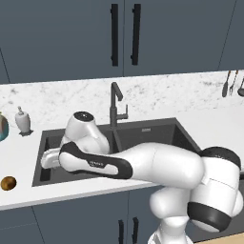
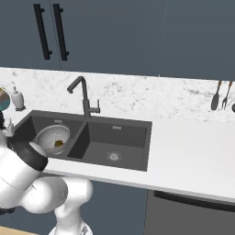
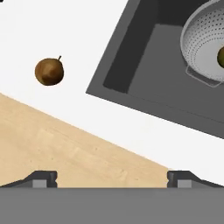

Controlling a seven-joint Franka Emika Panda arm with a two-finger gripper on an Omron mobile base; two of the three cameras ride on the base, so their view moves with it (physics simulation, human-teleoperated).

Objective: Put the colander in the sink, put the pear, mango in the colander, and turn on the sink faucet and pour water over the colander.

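The silvery colander [image 2: 51, 135] sits in the left basin of the dark sink [image 2: 137, 147] and holds a yellowish mango [image 2: 58, 144]; the hand view shows the colander [image 3: 202, 41] at its upper right. A brown pear [image 3: 49, 71] with a short stem lies on the white counter to the left of the sink, also seen near the counter's front edge [image 1: 8, 183]. My gripper [image 3: 112, 178] hangs open and empty above the counter's front edge, between the pear and the colander. The dark faucet [image 1: 115, 102] stands behind the divider between the basins. No water is in view.
A white soap dispenser [image 1: 22, 120] stands on the counter [image 1: 224, 128] behind the sink's left corner. Utensils [image 2: 219, 95] hang on the marble backsplash at the right. My arm reaches across the left basin. Wooden floor [image 3: 65, 148] lies below the counter edge.
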